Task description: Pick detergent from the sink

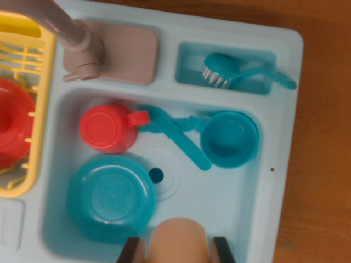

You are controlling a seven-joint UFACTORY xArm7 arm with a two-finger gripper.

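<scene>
While tool [177, 253] flanks detergent [177, 239], axis unclear

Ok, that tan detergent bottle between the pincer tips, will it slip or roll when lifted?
The detergent bottle looks smooth, rounded plastic, so it may slip or twist in the pincer. It is probably stiff and light, like the toy dishes around it. If released, it could roll against the teal bowl.

You see one pale blue plastic toy sink [285, 109] holding one red plastic cup [107, 127], one teal cup [229, 138], one teal plastic bowl [111, 196] and one teal utensil [175, 136]. You count one teal dish brush [241, 72] in its side compartment, one mauve faucet [77, 38], one yellow dish rack [38, 109] with one red plate [13, 123], and one tan rounded bottle [178, 241].
</scene>
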